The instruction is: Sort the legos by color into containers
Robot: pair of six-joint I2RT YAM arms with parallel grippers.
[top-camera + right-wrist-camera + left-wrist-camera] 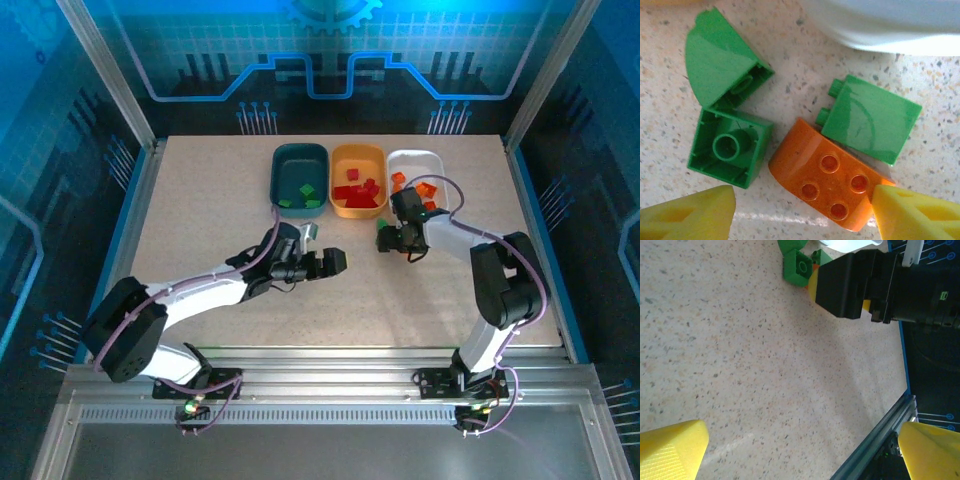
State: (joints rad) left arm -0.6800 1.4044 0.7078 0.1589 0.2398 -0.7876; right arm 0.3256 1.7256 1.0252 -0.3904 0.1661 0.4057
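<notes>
Table: speckled beige, with three trays in a row along the upper middle of the top view.
Teal tray: leftmost of the row, holding green legos at its lower end.
Orange tray: middle of the row, holding red legos.
White tray: rightmost, holding orange legos that are partly hidden by the right arm's cable.
Left jaws: wide apart with nothing between them, over bare table below the teal tray. In the left wrist view the yellow fingertips sit in the two bottom corners.
Right jaws: apart, low over loose legos just below the white tray. One fingertip touches the right end of the orange brick; the other sits at lower left, just beside the hollow green brick.
Orange brick: on the table at lower centre of the right wrist view, studs up.
Hollow green brick: left of the orange brick, underside up.
Curved green brick: upper left, touching the hollow one.
Third green brick: right of centre, against the orange brick's upper edge.
</notes>
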